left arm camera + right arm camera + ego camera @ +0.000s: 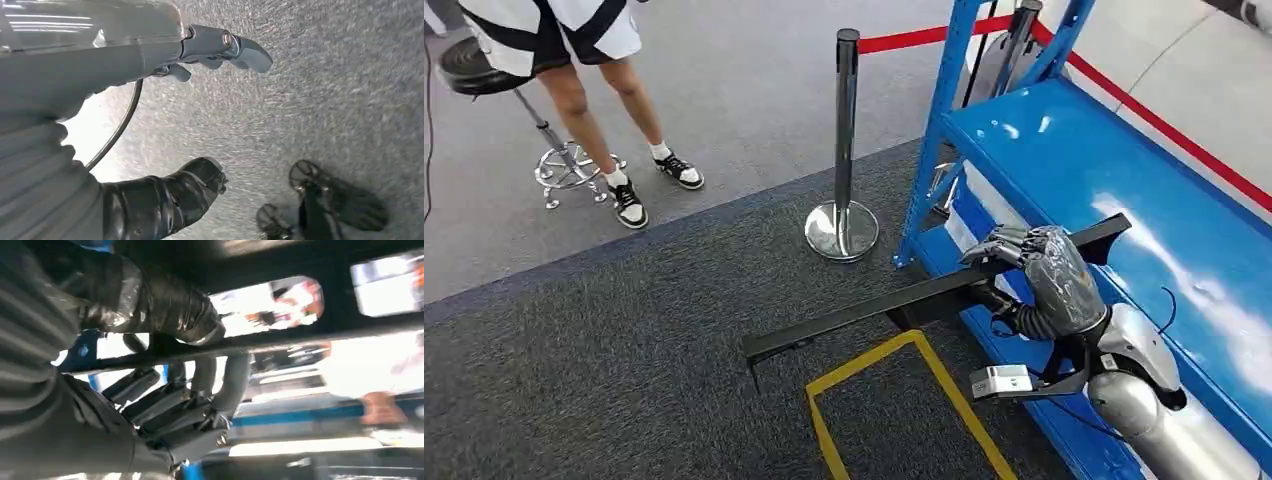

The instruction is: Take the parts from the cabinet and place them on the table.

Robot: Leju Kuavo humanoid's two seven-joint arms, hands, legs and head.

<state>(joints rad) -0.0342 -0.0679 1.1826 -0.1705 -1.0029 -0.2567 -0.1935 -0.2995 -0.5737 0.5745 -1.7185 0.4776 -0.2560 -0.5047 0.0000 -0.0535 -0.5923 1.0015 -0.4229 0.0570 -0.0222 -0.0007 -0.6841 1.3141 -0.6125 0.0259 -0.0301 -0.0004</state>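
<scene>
A long black part was gripped by the right hand at four o'clock, held over the carpet beside the blue cabinet. The left hand hung with fingers apart, holding nothing.

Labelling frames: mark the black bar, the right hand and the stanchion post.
black bar (pixel 854 315), head view, middle of its length
right hand (pixel 1049 272), head view, back of hand
stanchion post (pixel 845 140), head view, chrome shaft
</scene>
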